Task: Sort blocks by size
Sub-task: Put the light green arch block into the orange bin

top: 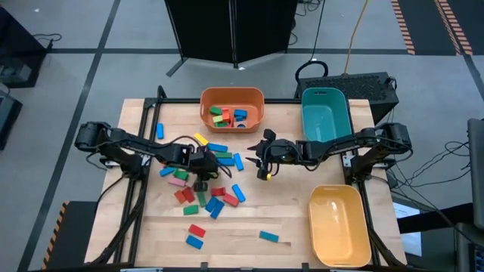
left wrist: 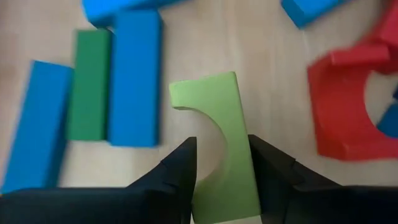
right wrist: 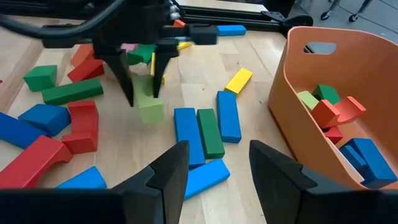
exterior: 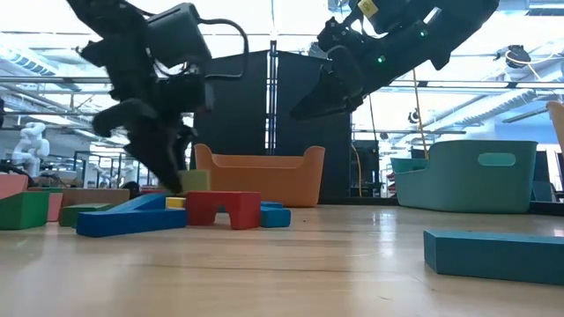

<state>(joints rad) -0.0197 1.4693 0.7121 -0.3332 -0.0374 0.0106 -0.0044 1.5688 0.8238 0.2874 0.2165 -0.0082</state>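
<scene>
Blocks point(top: 198, 187) are lying scattered over the middle of the table point(top: 295, 219), and I am seeing the left hand point(left wrist: 222, 163) among them, pinching a light green block with a curved notch point(left wrist: 219, 143) between its fingers. The right hand point(right wrist: 214, 163) is hovering just right of the pile, in front of the orange bin point(top: 231, 109), fingers parted and holding nothing.

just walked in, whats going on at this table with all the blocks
A two-armed robot is sorting coloured blocks. The left claw is down in the pile mid-table, its fingers either side of a light green block with a curved cutout. The right claw hangs open above the table nearby, empty. The orange bin already holds several blocks; the teal bin and yellow bin look empty.
</scene>
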